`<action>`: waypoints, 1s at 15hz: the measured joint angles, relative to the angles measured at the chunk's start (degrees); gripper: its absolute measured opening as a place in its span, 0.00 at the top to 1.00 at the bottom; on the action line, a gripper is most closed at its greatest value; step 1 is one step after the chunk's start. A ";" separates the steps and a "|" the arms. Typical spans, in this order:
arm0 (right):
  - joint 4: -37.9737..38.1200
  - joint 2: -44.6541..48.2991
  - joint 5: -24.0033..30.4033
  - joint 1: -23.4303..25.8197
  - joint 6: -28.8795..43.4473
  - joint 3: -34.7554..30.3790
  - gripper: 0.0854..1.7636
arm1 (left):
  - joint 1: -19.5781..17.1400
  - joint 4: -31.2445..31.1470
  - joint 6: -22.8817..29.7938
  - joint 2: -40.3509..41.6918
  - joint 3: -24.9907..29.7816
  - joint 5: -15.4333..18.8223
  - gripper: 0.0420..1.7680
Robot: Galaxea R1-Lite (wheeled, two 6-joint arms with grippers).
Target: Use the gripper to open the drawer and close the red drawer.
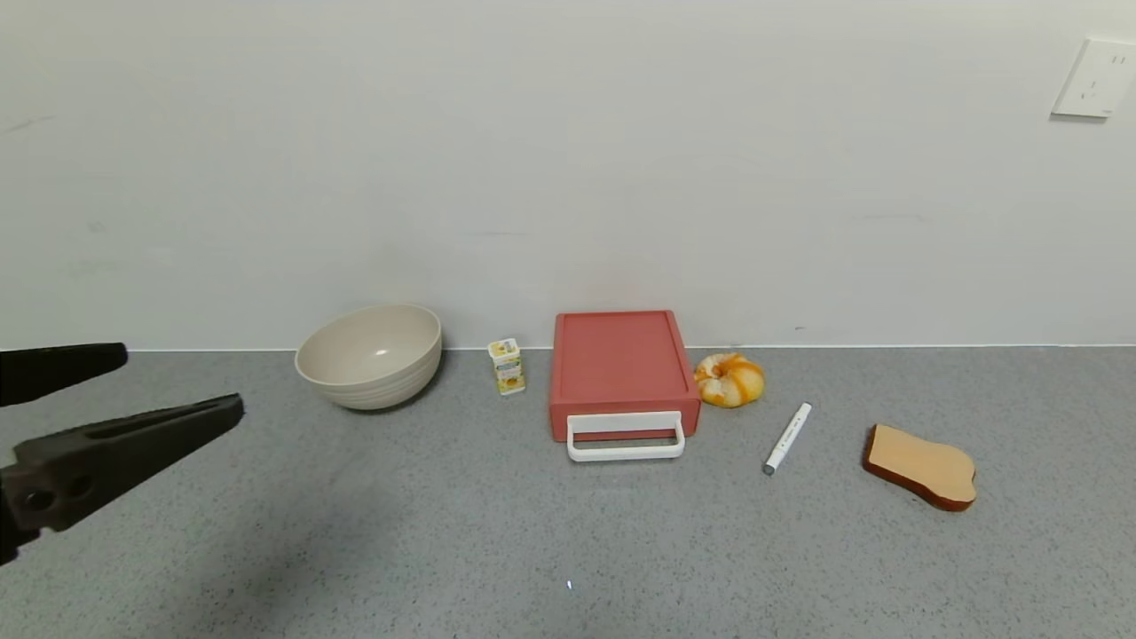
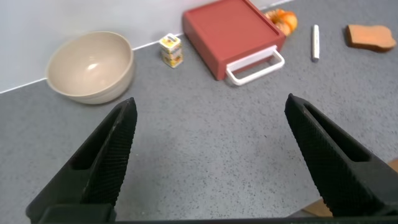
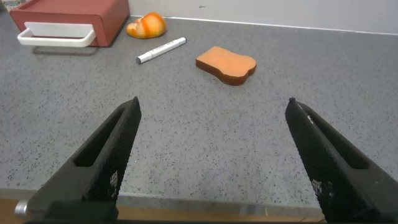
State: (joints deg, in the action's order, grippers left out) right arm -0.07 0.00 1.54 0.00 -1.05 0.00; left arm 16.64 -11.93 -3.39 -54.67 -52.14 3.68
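The red drawer box stands at the back middle of the grey counter. Its tray sits pushed into the casing, with the white loop handle facing me. My left gripper is open and empty, raised at the far left, well short of the drawer. In the left wrist view its jaws stand wide apart over bare counter, with the drawer and handle far beyond. My right gripper is out of the head view. It is open and empty near the counter's front edge, with the drawer far off.
A beige bowl and a small yellow carton stand left of the drawer. An orange bun, a white marker and a toast slice lie to its right. The wall runs right behind.
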 joint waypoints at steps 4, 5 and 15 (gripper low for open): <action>0.00 0.00 0.00 0.00 -0.02 0.00 0.03 | -3.41 -0.44 -0.02 8.13 3.49 -2.43 0.03; 0.00 0.00 0.00 0.00 -0.05 0.00 0.03 | -4.71 -0.57 0.00 10.41 4.60 -3.28 0.03; 0.00 0.00 0.02 0.00 -0.05 0.00 0.03 | -13.69 -0.96 0.09 32.96 13.93 -7.23 0.03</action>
State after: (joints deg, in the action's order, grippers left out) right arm -0.07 0.00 1.56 0.00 -1.10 0.00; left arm 2.95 -12.90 -3.30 -21.71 -38.21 -3.55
